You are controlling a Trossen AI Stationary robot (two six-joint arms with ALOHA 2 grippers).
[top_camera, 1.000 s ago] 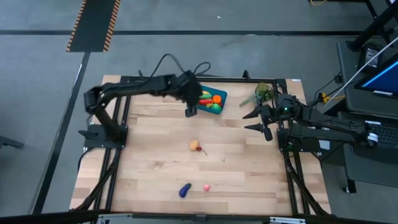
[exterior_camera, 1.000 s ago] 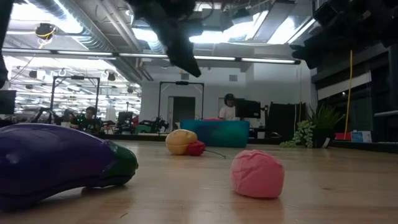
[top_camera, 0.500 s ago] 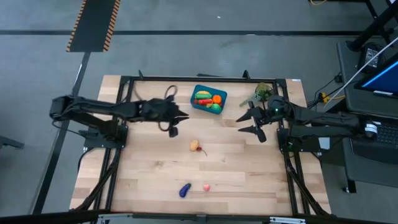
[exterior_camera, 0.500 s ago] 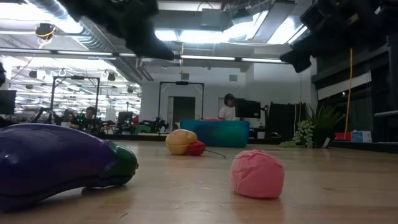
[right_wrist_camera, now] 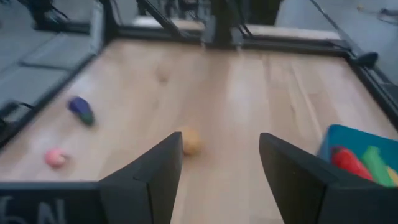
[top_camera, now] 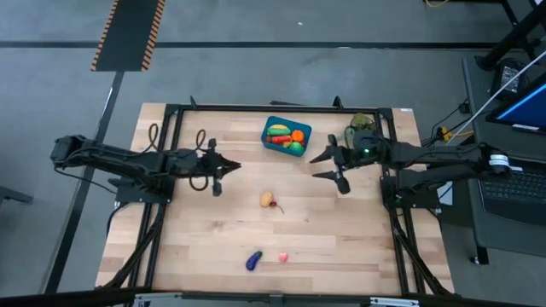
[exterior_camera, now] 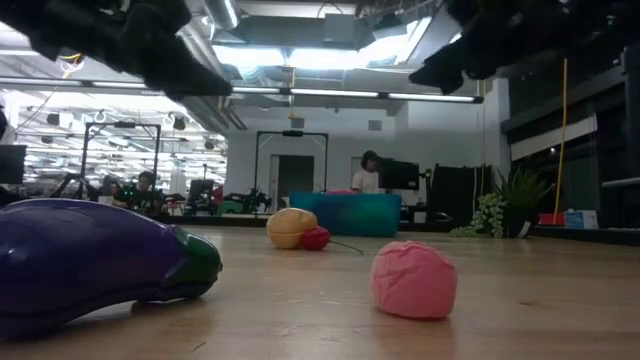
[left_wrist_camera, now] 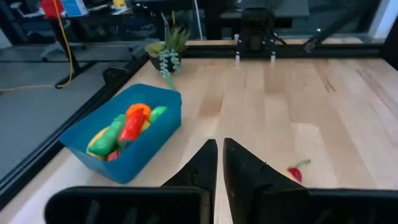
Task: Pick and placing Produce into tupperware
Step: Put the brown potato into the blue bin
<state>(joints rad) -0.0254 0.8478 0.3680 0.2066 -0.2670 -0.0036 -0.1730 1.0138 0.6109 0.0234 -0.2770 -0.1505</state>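
Left end effector [top_camera: 223, 167] hovering with fingers together, holding nothing, right end effector [top_camera: 328, 165] hanging fingers apart, empty, teal tupperware [top_camera: 286, 136] sitting between them.

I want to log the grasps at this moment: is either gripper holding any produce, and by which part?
Nothing is held. The left gripper is shut with nothing between its fingers; the right gripper stands open and empty above the table.

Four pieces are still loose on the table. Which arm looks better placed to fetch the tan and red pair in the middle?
Probably the right: the right gripper is open and faces the tan piece. The left gripper is empty with its fingers together.
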